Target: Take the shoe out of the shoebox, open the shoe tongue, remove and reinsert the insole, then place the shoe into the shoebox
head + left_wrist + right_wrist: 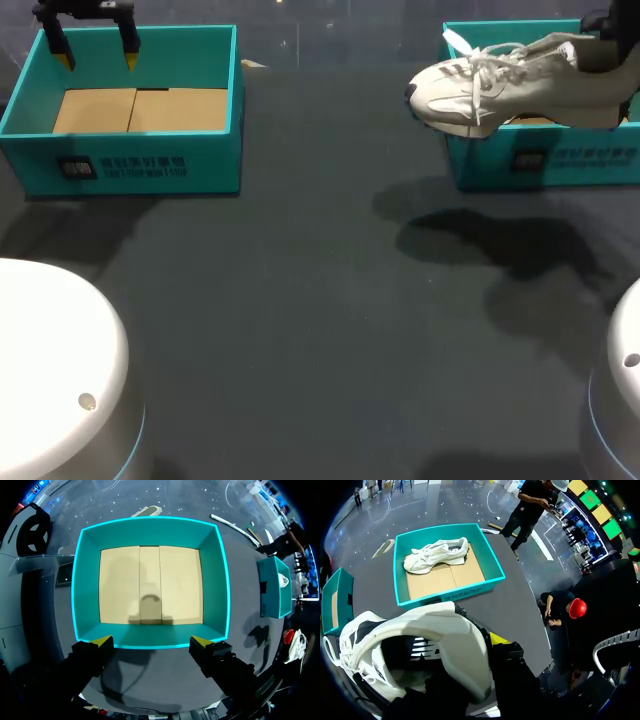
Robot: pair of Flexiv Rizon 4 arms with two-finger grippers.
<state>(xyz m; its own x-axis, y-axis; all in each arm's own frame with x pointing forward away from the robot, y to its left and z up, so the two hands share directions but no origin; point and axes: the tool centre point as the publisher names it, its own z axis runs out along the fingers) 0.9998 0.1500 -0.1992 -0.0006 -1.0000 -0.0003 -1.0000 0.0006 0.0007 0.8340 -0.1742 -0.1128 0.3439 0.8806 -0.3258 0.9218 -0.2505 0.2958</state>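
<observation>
Your right gripper [602, 52] clamps the heel of the white shoe [500, 85], held toe-out over the front rim of the right shoebox [545, 160]. Your left gripper [97, 55] hangs open over the other box [150, 165]. Expect a light shoe with a soft upper, so hold it by the stiffer heel collar or sole.

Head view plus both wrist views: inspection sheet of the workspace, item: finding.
Surface: dark grey table, with the raised shoe's shadow on it.
Job's things: white lace-up sneaker held in the air over the front wall of the right teal cardboard shoebox; second white sneaker lies inside that box; left teal cardboard shoebox shows only its bare cardboard floor.
Clutter: nothing seen.
Grippers: left pincer open, above the left box, touching nothing; right pincer shut on the held sneaker's heel end.
Cables: nothing seen.
Surroundings: nothing seen reaching over the table.
</observation>
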